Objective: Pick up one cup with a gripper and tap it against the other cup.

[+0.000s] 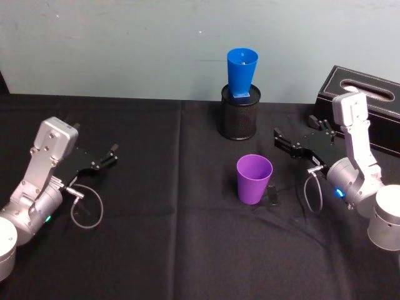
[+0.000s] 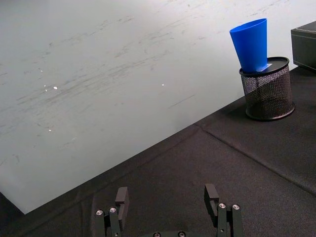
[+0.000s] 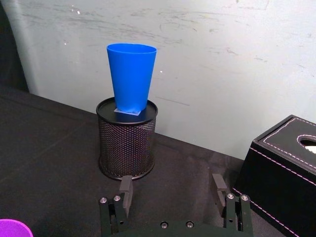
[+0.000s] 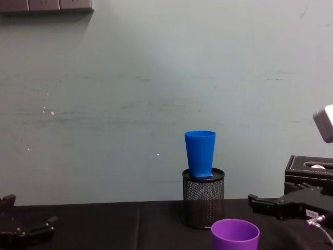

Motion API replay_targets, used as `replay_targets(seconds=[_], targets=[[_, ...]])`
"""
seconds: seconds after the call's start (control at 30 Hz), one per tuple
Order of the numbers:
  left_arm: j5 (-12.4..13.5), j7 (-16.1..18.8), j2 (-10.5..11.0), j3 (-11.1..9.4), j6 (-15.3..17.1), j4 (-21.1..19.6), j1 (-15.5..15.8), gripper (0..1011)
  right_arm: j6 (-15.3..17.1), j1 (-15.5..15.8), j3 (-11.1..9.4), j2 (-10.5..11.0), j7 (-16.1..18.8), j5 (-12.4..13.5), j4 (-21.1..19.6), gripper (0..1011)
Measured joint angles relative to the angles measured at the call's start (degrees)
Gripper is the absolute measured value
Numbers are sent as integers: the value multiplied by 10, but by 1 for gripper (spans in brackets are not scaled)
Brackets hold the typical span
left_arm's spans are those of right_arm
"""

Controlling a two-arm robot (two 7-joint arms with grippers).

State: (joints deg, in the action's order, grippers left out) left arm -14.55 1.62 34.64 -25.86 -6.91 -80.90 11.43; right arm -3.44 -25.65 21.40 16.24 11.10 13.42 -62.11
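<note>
The purple cup (image 1: 254, 179) stands upright on the black cloth at the table's middle, also low in the chest view (image 4: 235, 235). Behind it the blue cup (image 1: 242, 74) stands upright on top of a black mesh pen holder (image 1: 238, 114), near the wall. My right gripper (image 1: 292, 125) hovers open to the right of the purple cup, apart from it, and faces the blue cup (image 3: 131, 79) with nothing between its fingers (image 3: 126, 186). My left gripper (image 1: 95, 140) rests open at the far left, empty, far from both cups.
A black tissue box (image 1: 369, 103) sits at the back right, just behind my right arm. The wall runs close behind the mesh holder (image 4: 203, 198). Bare black cloth (image 1: 175, 237) lies between the left arm and the purple cup and along the front.
</note>
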Motion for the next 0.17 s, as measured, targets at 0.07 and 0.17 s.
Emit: replay_targets(seconds=[0.07,0.17], targets=[[0,0,0,0,0,0,0,1005,0,0,0,0,0,0,0,1003],[0,0,0,0,0,0,0,1005,0,0,0,0,0,0,0,1003]])
